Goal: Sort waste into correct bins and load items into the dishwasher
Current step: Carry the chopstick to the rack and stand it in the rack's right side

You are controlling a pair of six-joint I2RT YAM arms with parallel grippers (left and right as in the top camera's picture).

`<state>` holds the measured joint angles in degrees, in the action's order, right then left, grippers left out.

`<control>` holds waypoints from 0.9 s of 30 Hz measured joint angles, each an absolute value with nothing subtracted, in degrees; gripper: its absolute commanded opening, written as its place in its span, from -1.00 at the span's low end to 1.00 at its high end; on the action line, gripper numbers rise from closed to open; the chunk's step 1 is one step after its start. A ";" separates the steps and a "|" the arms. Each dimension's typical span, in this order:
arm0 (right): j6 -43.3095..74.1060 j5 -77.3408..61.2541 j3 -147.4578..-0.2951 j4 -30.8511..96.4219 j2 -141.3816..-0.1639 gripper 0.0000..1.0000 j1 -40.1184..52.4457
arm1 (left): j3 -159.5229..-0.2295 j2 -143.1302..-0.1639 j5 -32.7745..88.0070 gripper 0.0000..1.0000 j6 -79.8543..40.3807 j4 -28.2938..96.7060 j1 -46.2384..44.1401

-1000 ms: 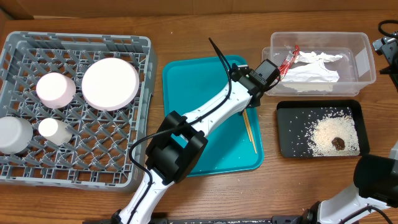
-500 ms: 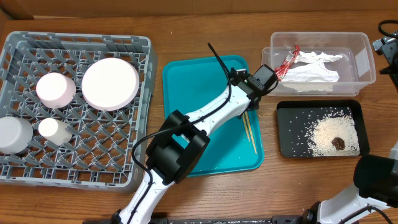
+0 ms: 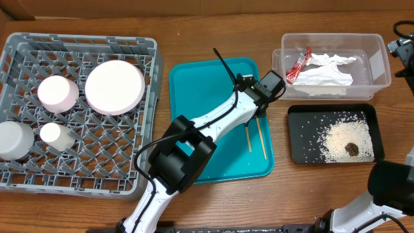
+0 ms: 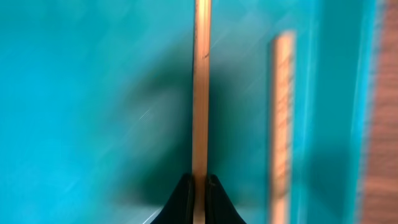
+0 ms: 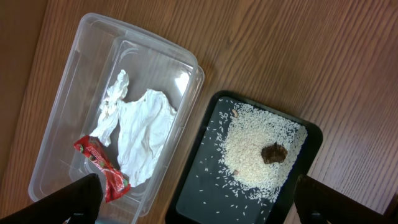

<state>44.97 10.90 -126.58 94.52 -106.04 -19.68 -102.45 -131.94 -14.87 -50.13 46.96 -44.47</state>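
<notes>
- When you look through the left wrist camera, you see the left gripper [image 4: 199, 200] with its two dark tips pressed together on a thin wooden chopstick [image 4: 200, 93]; no gap is left beside the wood.
- That chopstick lies flat on the teal tray [image 3: 194, 84], in the middle of the table, and a second chopstick [image 4: 281, 124] lies beside it, apart from it and closer to the tray's right edge.
- From overhead the arm covers the gripped end, so the held stick is probably the left one of the pair, but I cannot be sure.
- Your right gripper [image 5: 199, 202] has its jaws spread wide and holds nothing; it hangs above the right end of the table.
- At the far right corner of the table stands the clear tub [image 3: 378, 65], with the red wrapper [image 3: 298, 63] at its left end and the crumpled napkin [image 3: 326, 71] touching the wrapper.
- Just in front of the tub, along the right edge of the table, sits the black tray [image 3: 297, 149], which carries the rice [image 3: 336, 133] and, on the rice, the brown lump [image 3: 352, 149].
- At the left end of the table is the grey dish rack [image 3: 77, 40].
- Inside the rack you find the large plate [image 3: 114, 87], a pinkish bowl [image 3: 57, 93] left of it, a white bowl [image 3: 13, 139] at the rack's left wall, and the small cup [image 3: 55, 134] just beside that bowl.
</notes>
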 measured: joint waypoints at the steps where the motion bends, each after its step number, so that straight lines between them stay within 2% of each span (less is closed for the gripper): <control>1: 44.99 10.90 -126.58 94.48 -106.04 1.00 -19.68 | -102.83 -131.90 -14.52 -0.92 -49.32 49.30 -44.40; 6: 44.97 10.90 -126.58 94.52 -106.04 1.00 -19.68 | -105.32 -130.89 -12.71 -0.92 -42.78 58.54 -42.28; 10: 44.99 10.90 -126.58 94.52 -106.04 1.00 -19.68 | -108.38 -122.69 -12.14 -0.92 -30.50 65.78 -37.74; 17: 44.97 10.87 -126.58 94.52 -106.04 1.00 -19.68 | -111.09 -102.80 -12.08 -0.92 -4.86 75.16 -20.53; 22: 44.97 10.90 -126.58 94.48 -106.04 1.00 -19.68 | -110.43 -102.54 -5.08 -0.92 8.01 81.17 -9.21; 27: 44.97 10.87 -126.58 94.52 -106.04 1.00 -19.68 | -105.14 -102.69 4.58 -0.92 11.35 78.35 -2.74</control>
<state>44.97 10.87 -126.58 94.52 -106.04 -19.68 -105.14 -102.69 4.58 11.35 78.35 -2.74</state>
